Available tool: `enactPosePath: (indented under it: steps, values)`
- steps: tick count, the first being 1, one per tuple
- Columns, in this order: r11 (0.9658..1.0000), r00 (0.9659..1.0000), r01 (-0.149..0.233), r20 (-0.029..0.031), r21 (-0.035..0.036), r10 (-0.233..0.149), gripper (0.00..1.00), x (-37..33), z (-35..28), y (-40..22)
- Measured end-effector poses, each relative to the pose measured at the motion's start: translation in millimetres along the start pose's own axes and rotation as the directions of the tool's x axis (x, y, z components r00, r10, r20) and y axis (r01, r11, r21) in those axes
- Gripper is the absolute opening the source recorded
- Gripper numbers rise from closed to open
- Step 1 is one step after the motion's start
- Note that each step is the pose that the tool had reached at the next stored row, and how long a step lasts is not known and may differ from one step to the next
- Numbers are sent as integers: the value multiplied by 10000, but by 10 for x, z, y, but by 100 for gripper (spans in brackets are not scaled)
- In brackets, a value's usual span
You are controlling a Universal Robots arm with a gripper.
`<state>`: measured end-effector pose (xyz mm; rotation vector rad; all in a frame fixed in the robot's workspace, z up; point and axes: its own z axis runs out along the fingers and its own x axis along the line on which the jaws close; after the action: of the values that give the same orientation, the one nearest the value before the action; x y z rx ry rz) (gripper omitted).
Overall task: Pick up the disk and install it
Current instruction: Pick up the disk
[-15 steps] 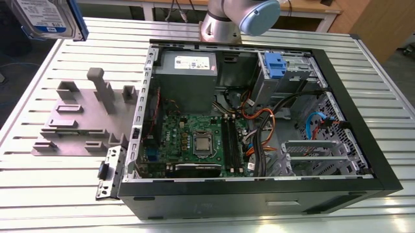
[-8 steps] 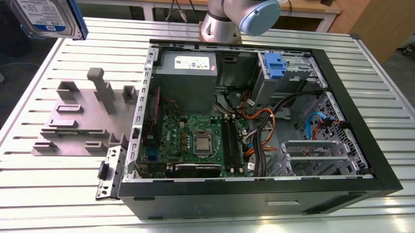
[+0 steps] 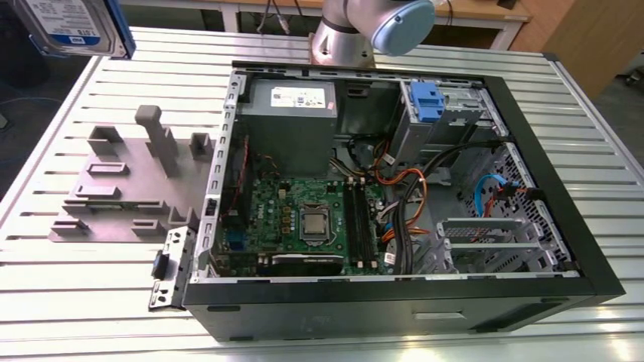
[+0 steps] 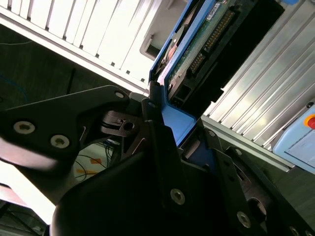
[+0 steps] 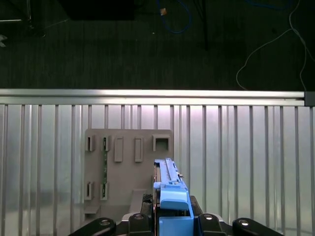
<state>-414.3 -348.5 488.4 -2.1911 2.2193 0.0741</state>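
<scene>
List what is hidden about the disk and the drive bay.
- Exterior view: the disk is cut off by the top edge.
- First wrist view: it stands edge-on, so neither face shows.
- Second wrist view: the tool covers its near end.
- Exterior view: the drive bay hides its inside behind metal walls.

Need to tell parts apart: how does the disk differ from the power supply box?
The disk is held aloft in the gripper, outside the case; the power supply box sits inside it. The disk has a blue frame; the box is plain grey. Both carry labels.
</scene>
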Motion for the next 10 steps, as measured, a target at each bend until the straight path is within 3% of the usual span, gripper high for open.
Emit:
enactPosePath:
  steps: [4,10]
  values:
    - [10000,10000,0,0,1,0,36,64,-3,-6]
    - [10000,10000,0,1,1,0,36,71,-4,-47]
